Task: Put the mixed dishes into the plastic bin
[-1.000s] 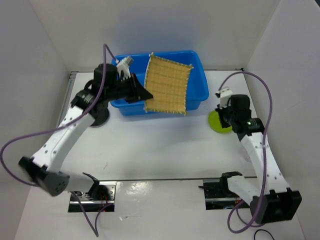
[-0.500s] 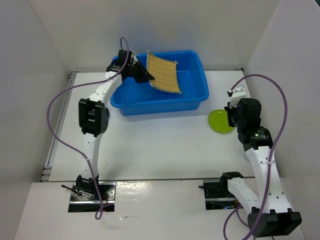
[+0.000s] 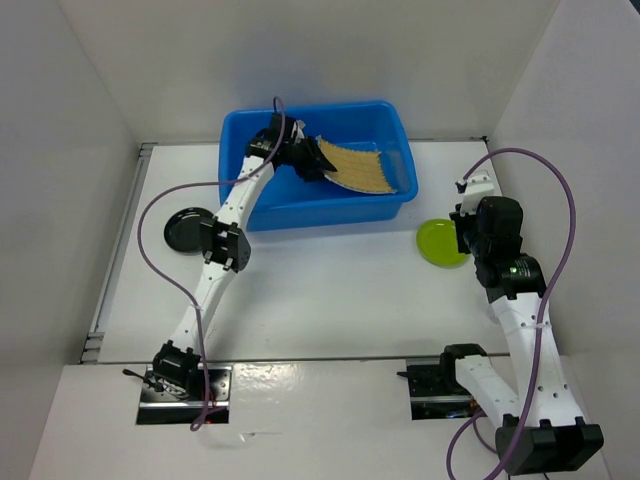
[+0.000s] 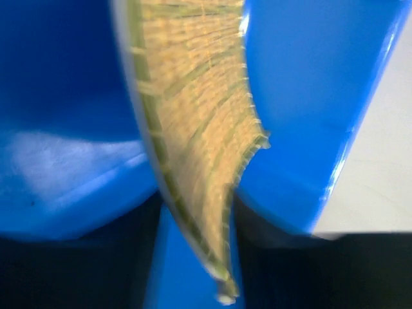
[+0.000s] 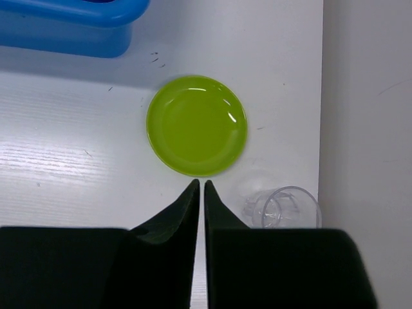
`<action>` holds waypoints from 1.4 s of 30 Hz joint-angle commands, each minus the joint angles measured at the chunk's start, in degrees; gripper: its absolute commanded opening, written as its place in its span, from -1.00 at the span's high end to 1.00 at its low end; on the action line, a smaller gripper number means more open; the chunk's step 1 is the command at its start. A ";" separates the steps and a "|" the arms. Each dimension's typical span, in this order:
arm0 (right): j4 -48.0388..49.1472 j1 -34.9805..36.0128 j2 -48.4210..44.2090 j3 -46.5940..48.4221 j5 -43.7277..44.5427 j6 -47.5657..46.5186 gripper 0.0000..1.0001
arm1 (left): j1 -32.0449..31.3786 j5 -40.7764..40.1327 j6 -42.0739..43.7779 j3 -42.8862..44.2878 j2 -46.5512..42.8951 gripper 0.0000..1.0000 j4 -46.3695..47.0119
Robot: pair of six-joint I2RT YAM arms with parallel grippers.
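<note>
The blue bin (image 3: 395, 205) stands at the back centre. My left gripper (image 3: 312, 160) reaches into it, opening to let go of the tan bamboo mat (image 3: 362, 170), which hangs tilted inside the bin; in the left wrist view the mat (image 4: 193, 129) runs edge-on between my dark fingers over the blue bin floor (image 4: 64, 96). The black plate (image 3: 186, 229) lies left of the bin. The lime-green plate (image 3: 438, 242) lies right of the bin. My right gripper (image 5: 200, 187) is shut and empty just short of the green plate (image 5: 196, 125). A clear cup (image 5: 286, 207) stands beside it.
White walls close in the table on the left, back and right; the right wall (image 5: 367, 129) stands close to the cup. Only one clear cup is in view.
My left arm has stretched farther over the bin and lowered the mat from above the rim to inside it, uncovering the black plate. My right gripper has stayed by the green plate.
</note>
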 commanded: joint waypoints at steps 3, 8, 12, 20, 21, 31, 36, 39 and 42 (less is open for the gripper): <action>2.52 -0.31 0.13 0.19 0.96 0.79 0.60 | 1.10 -5.07 6.07 3.54 -3.38 -0.38 -5.76; 2.52 -0.31 0.13 0.19 1.57 0.79 0.04 | 2.15 -20.17 14.84 3.54 -13.48 -0.98 -13.22; 3.05 -0.31 0.13 0.19 2.11 0.79 -0.24 | 2.85 -36.18 23.90 3.54 -23.59 -0.98 -19.39; 3.05 0.21 -0.40 0.19 2.63 1.31 -0.98 | 15.42 -55.30 21.39 -32.54 -50.48 -1.00 -23.97; 3.05 0.22 -0.92 0.19 2.63 1.31 -0.98 | 15.43 -58.40 21.38 -36.68 -54.07 -1.00 -23.97; 3.05 0.22 0.48 0.19 2.63 1.31 -0.98 | 32.38 -52.64 20.59 -90.48 -74.32 -1.00 1.52; 3.05 0.22 1.00 0.19 2.11 0.79 -0.98 | 39.23 -47.45 20.06 -91.03 -69.40 -1.00 1.61; 3.05 0.22 1.53 0.19 2.11 0.79 -0.98 | 42.57 -42.04 22.84 -93.03 -69.40 -1.00 6.04; 2.52 0.22 1.54 0.19 1.58 0.79 -0.98 | 50.83 -22.43 26.21 -93.49 -64.31 -1.00 5.65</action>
